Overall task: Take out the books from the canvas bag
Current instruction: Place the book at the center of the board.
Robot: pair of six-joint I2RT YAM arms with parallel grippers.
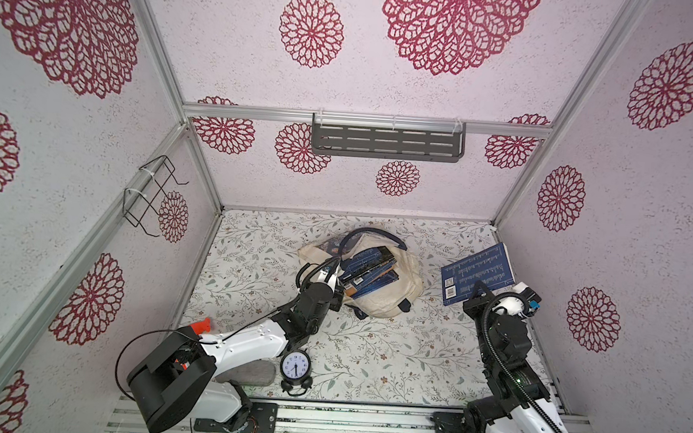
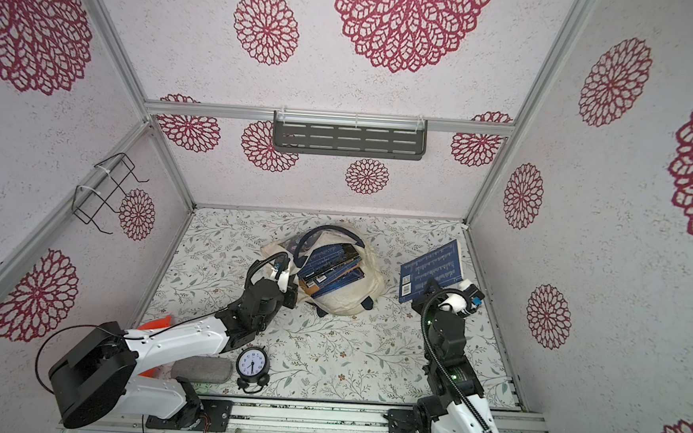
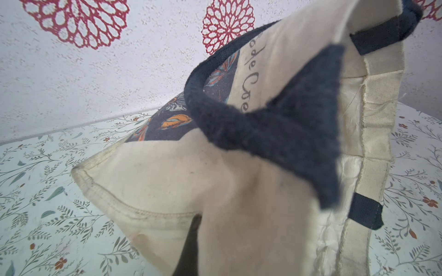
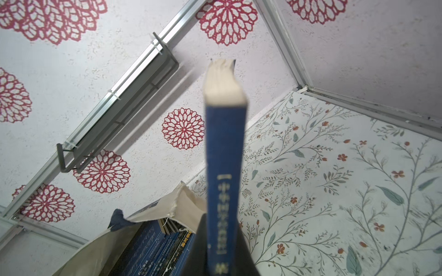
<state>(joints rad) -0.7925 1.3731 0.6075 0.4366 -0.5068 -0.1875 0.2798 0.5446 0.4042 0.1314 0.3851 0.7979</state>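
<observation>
Canvas bag [image 1: 404,281] pinched in left fingers [image 3: 187,251], navy book [image 1: 477,273] clamped in right fingers [image 4: 198,248], alarm clock [image 1: 295,368] well apart

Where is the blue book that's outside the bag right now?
In both top views the blue book sits in the shut right gripper, near the right wall, apart from the canvas bag at centre where the other books lie.

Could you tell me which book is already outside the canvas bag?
The navy book clamped in the right claw, beside the canvas bag; the other books lie stacked in its mouth.
</observation>
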